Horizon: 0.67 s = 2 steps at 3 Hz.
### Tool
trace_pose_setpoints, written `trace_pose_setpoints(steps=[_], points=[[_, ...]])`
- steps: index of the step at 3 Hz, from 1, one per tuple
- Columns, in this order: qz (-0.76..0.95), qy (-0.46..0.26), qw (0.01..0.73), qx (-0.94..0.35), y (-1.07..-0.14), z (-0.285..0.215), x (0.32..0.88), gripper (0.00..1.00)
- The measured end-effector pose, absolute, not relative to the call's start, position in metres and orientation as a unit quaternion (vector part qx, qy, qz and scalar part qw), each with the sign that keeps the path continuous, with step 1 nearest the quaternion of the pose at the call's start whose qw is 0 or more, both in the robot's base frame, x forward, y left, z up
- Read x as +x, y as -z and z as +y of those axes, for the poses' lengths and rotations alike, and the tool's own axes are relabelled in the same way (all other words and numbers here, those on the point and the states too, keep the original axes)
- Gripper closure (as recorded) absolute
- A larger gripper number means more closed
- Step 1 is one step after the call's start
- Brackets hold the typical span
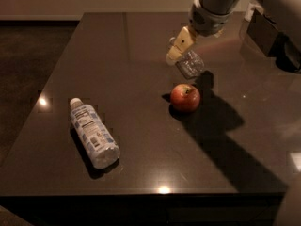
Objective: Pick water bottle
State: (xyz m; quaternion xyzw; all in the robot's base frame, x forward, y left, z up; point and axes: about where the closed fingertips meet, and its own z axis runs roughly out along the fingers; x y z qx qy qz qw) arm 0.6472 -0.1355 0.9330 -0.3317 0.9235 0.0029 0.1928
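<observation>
The water bottle (191, 64), small, clear and crinkled, lies on the dark table (131, 55) just behind the apple. My gripper (178, 48), with cream-coloured tips, comes down from the upper right and sits right over the bottle's neck end. It hides the neck and the label band. I cannot tell whether it touches the bottle. The arm casts a long shadow over the table to the right of the apple.
A red apple (185, 98) sits just in front of the water bottle. A larger bottle (92, 132) with a white cap and a printed label lies at the front left. Dark boxy objects (265, 29) stand at the back right. The table's front edge runs along the bottom.
</observation>
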Motion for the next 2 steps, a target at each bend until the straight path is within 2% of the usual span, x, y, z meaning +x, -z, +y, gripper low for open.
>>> trace_pose_setpoints(steps=[2], points=[[0.948, 0.019, 0.165, -0.271, -0.894, -0.139, 0.707, 0.00]])
